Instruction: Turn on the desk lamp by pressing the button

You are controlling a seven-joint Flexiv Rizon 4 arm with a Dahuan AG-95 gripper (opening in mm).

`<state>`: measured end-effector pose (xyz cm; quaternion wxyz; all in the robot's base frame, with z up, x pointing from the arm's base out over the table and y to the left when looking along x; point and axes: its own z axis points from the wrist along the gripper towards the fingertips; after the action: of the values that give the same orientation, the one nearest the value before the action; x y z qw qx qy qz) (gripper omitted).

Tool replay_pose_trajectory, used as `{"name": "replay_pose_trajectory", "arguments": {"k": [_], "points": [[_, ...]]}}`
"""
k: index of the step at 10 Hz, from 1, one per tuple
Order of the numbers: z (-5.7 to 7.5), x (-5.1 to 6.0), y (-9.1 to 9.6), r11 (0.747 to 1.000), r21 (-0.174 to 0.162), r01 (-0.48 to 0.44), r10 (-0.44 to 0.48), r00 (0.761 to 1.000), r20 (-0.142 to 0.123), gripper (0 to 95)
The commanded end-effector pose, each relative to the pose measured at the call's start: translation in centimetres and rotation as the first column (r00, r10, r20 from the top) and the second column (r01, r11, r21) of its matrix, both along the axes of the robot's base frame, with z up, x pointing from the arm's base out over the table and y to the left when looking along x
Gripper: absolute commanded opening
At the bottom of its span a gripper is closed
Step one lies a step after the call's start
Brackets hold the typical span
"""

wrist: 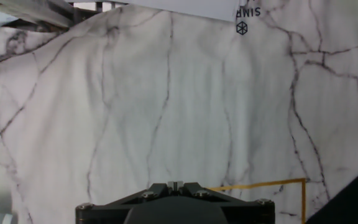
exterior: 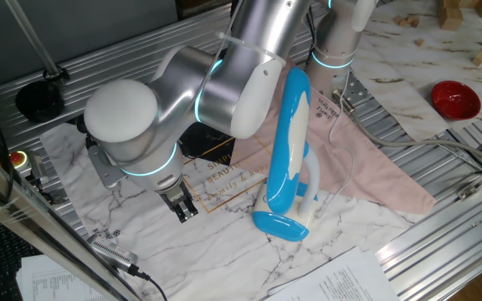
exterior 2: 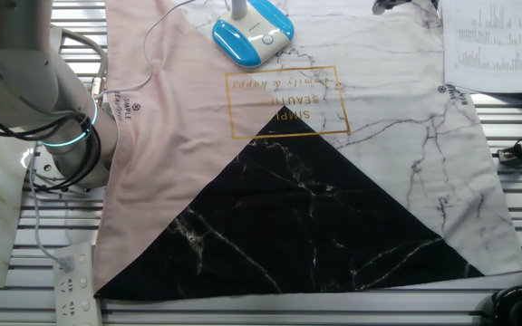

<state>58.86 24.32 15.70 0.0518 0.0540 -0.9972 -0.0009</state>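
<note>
On marbled cloth (exterior: 224, 251) stands glossy blue-white desk lamp (exterior: 287, 150).

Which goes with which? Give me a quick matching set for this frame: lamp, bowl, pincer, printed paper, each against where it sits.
Column 1:
1. desk lamp
2. red bowl
3. pincer
4. printed paper

Column 2:
A. far right, off the cloth, on the marble-pattern surface
B. above the white marble part of the cloth, left of the lamp base
C. standing on the cloth, blue base at the bottom
D. near edge of the table, below the lamp base

Pairs: 1-C, 2-A, 3-B, 4-D
</note>
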Motion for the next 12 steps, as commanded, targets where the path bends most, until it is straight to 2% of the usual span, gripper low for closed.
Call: {"name": "replay_pose_trajectory", "arguments": {"k": [1,2,3,6,8,9,11,12], "points": [[0.0,-0.1,0.0,0.984,0.051,-0.173,0.173,0.985,0.013,0.0],[0.0,-0.1,0.0,0.985,0.039,-0.17,0.17,0.985,0.005,0.0],[0.0,-0.1,0.0,0.982,0.039,-0.185,0.184,0.983,0.021,0.0],[0.0,-0.1,0.0,0.982,0.042,-0.185,0.184,0.983,0.025,0.0],[0.0,-0.1,-0.1,0.982,0.042,-0.183,0.182,0.983,0.012,0.0],[0.1,0.3,-0.2,0.982,0.04,-0.185,0.184,0.983,0.021,0.0],[0.2,0.9,-0.4,0.979,0.042,-0.201,0.201,0.98,0.009,0.0],[0.3,1.2,-0.5,0.979,0.041,-0.2,0.2,0.98,0.012,0.0]]}}
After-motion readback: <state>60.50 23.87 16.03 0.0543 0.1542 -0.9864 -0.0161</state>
